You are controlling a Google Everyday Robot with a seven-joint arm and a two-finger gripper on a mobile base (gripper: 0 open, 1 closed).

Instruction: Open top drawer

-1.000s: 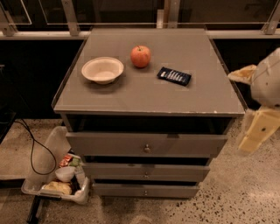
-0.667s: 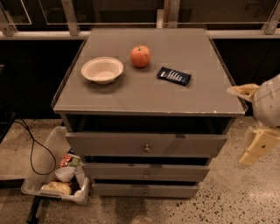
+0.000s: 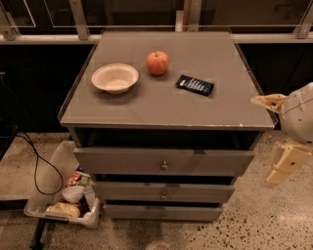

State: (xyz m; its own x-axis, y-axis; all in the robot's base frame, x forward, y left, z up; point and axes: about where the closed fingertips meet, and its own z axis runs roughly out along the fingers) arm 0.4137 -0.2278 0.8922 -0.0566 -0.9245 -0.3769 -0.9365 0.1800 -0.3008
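Claw [image 3: 265,139] spread, just right of top drawer [image 3: 127,161], apart.

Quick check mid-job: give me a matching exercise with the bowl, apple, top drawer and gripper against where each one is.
1 bowl
2 apple
3 top drawer
4 gripper

a off the tabletop, past its right edge
b just under the tabletop
c on the tabletop, left part
d on the tabletop, right of the bowl

Pairs: 1-c, 2-d, 3-b, 4-a

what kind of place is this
Likely an office or lab corner: a grey drawer cabinet on speckled floor, glass panels behind, a cable trailing by a tub of snacks. The pincer hangs right of the top drawer.
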